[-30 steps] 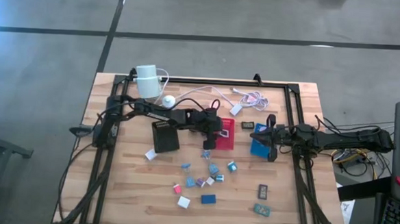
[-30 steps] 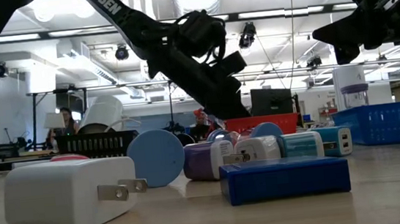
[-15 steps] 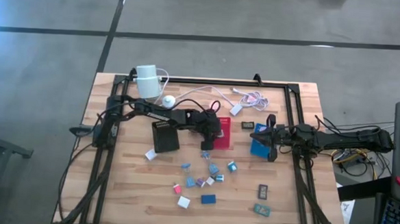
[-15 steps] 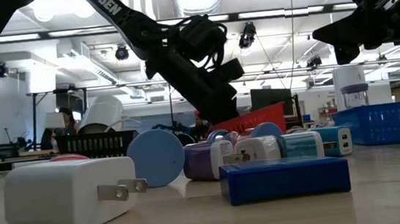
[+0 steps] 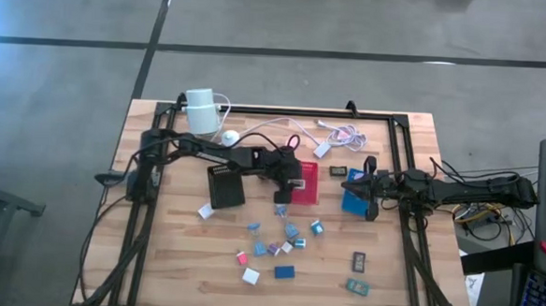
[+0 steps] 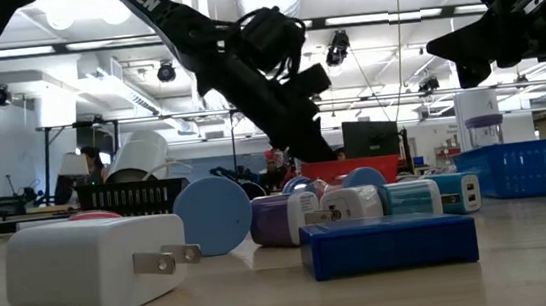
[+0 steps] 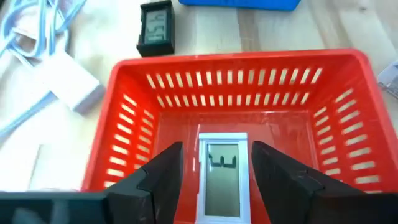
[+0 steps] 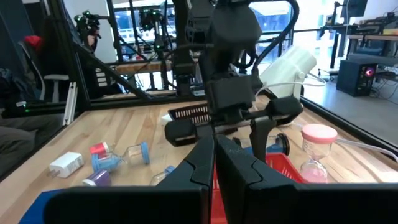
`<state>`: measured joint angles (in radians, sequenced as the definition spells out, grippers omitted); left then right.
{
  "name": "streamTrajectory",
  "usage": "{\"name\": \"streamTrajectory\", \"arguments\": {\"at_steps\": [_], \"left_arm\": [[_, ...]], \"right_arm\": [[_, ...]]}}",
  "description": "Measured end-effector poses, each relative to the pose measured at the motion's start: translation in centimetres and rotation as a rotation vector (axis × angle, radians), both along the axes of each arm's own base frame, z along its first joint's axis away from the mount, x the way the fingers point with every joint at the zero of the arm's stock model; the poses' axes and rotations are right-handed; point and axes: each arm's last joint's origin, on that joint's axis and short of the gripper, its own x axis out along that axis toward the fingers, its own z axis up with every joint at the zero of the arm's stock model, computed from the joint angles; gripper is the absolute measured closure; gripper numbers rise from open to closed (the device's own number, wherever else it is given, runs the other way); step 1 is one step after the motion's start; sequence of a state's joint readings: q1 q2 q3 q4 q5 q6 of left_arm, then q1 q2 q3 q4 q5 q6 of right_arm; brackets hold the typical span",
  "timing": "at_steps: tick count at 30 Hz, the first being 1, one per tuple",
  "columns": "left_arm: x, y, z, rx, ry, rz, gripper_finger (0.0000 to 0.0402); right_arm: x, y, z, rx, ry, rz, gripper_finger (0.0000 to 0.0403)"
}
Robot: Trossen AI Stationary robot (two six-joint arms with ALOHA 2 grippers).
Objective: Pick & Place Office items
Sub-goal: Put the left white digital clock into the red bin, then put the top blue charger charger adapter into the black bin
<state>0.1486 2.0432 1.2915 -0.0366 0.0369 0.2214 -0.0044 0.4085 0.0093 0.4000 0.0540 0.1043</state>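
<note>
The left claw (image 7: 214, 180) hangs over the red basket (image 5: 306, 182) near the middle of the tabletop (image 5: 174, 260), its two fingers spread apart. Between them, on the basket floor, lies a small white display unit (image 7: 222, 176); the fingers stand on either side of it and whether they touch it cannot be told. Just beyond the basket's far rim lies a small dark display (image 7: 156, 28), and beside that a white plug with its cable (image 7: 67, 81).

The right claw (image 8: 215, 163) waits above the blue basket (image 5: 353, 197) to the right of the red one, its fingers pressed together with nothing between them.

The rest of the office items lie loose on the near half of the tabletop: a cluster of small blue, white and pink pieces (image 5: 282, 243) below the red basket, a white charger block (image 6: 88, 265) and a flat blue block (image 6: 388, 243) nearest the low camera, and two dark displays (image 5: 358, 261) off to the right. A black basket (image 5: 224, 185) sits left of the red one.
</note>
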Motion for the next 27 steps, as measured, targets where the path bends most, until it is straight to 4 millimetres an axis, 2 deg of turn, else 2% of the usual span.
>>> {"name": "streamTrajectory", "arguments": {"at_steps": [7, 9, 13, 17, 21, 24, 27], "left_arm": [[-0.3, 0.0, 1.7, 0.021, -0.031, -0.016, 0.0204], [-0.7, -0.1, 2.9, 0.032, -0.042, -0.026, 0.0204], [-2.3, -0.4, 7.9, 0.03, -0.137, -0.056, 0.0212], [-5.2, -1.1, 13.2, 0.053, -0.2, -0.092, 0.0257], [-8.9, -1.8, 17.7, 0.049, -0.265, -0.09, 0.0336], [-12.0, -2.3, 19.3, 0.027, -0.309, -0.101, 0.039], [-15.0, -2.8, 20.1, 0.016, -0.38, -0.108, 0.039]], "right_arm": [[0.0, 0.0, 0.0, 0.0, 0.001, 0.0, 0.039], [0.0, 0.0, 0.0, 0.0, 0.001, 0.0, 0.039], [0.0, 0.0, 0.0, 0.0, 0.001, 0.0, 0.039], [0.0, 0.0, 0.0, 0.0, 0.001, 0.0, 0.039], [0.0, 0.0, 0.0, 0.0, 0.0, 0.0, 0.039], [0.0, 0.0, 0.0, 0.0, 0.0, 0.0, 0.039], [0.0, 0.0, 0.0, 0.0, 0.0, 0.0, 0.039]]}}
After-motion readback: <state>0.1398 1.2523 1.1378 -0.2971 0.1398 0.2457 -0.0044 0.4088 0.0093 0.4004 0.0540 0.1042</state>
